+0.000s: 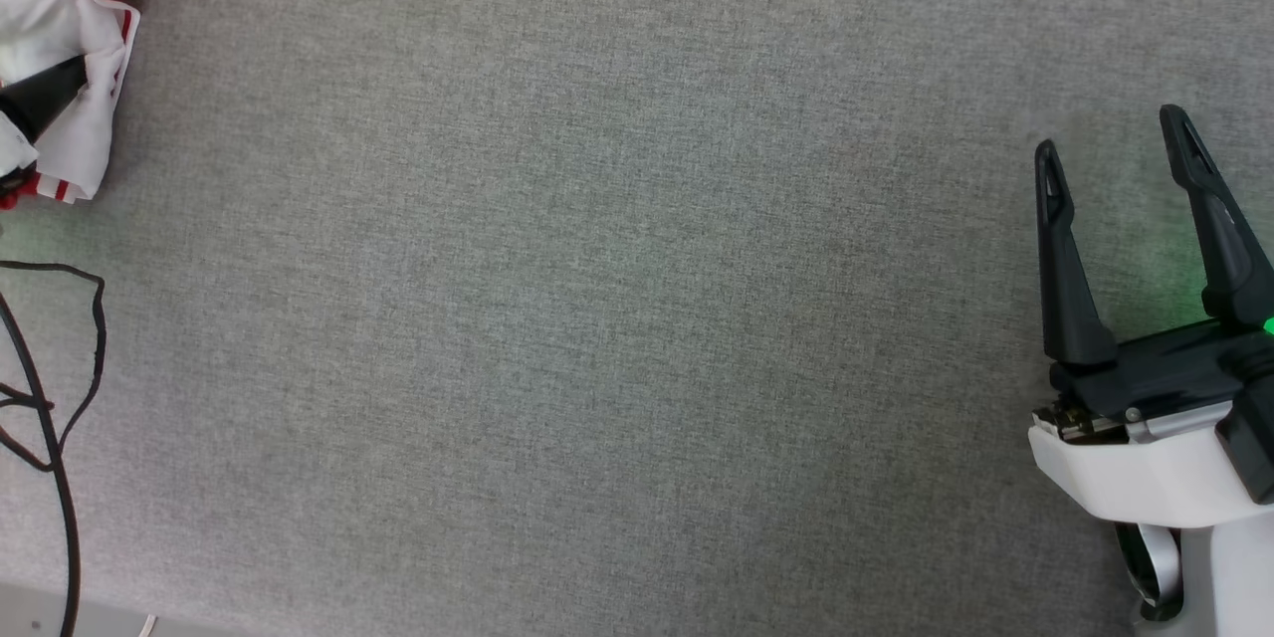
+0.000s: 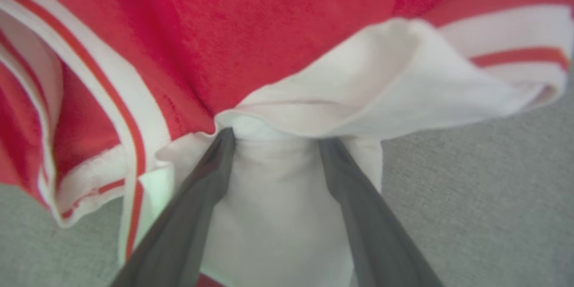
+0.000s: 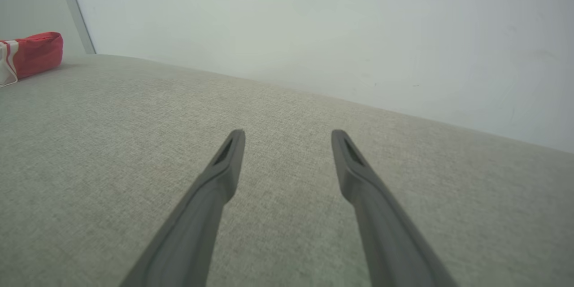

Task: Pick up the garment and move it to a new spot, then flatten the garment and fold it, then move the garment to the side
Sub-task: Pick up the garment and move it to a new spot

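Hidden stuff first. The red jersey T-shirt [image 1: 75,134], white sleeves and red-and-white striped trim, sits in the top left corner of the head view. The frame cuts most of it off, so I can't tell which face is up.

My left end effector [image 2: 276,139] is right in it. The fingers are spread wide, with white sleeve cloth bunched between them and touching both. The tips are tucked under a white fold, with red body cloth above. It isn't clamped; the cloth just lies in the gap. The wrist view is blurred this close, so the tips are hard to make out. In the head view one dark finger [image 1: 45,95] pokes in from the left edge over the white sleeve.

My right end effector [image 1: 1110,134] is at the right side, well apart from the T-shirt. Its fingers are wide apart with bare cover showing between them. Can't tell if the tips touch down. A green light [image 1: 1268,325] sits on its body at the frame edge.

The grey woven-fabric bench [image 1: 637,318] has a wide bare stretch between the two arms. In the right wrist view the T-shirt is a small red bundle at far left, near a grey vertical strip [image 3: 74,9]. A white wall [image 3: 336,22] runs along the back edge. A thin black cable [image 1: 95,338] loops onto the left side just below the T-shirt. The front edge shows as a pale band [image 1: 60,617] at lower left.
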{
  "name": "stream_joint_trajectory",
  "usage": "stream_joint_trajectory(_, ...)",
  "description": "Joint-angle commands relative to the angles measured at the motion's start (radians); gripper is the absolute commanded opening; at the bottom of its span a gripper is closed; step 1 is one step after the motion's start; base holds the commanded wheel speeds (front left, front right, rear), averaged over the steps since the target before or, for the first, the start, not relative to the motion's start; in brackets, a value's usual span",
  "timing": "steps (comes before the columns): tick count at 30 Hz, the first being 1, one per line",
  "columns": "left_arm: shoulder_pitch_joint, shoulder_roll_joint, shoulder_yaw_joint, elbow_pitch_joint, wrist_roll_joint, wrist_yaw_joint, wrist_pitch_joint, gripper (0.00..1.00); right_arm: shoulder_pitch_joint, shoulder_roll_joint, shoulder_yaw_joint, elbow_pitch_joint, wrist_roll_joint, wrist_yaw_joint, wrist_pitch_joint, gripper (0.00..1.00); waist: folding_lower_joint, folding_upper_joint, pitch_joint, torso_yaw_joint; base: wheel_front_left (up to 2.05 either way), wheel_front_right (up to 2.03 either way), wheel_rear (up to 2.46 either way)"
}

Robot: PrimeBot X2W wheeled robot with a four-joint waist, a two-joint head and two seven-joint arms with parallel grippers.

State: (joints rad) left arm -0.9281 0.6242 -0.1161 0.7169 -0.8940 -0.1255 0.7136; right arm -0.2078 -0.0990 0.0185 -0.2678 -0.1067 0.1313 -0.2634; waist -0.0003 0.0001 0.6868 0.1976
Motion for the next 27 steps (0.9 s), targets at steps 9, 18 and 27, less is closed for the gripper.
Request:
stream_joint_trajectory(9,-0.007,0.036,-0.149,-0.079,-0.005,-0.006,-0.095,0.00,0.005,0.016,0.005,0.026,0.017,-0.001,-0.002,1.00,0.0003,-0.0001,-0.086,0.003,0.00,0.00,0.00)
stream_joint_trajectory(18,-0.022,0.117,-0.321,-0.304,-0.040,-0.004,-0.183,0.00,0.029,0.038,0.014,0.053,0.035,-0.001,-0.002,1.00,0.0003,-0.0001,-0.215,0.009,0.00,0.00,0.00)
stream_joint_trajectory(27,-0.040,0.119,-0.495,-0.593,-0.014,-0.004,-0.153,0.00,0.044,0.050,0.011,0.061,0.061,-0.001,-0.002,1.00,0.0003,-0.0001,-0.294,-0.047,0.00,0.00,0.00)
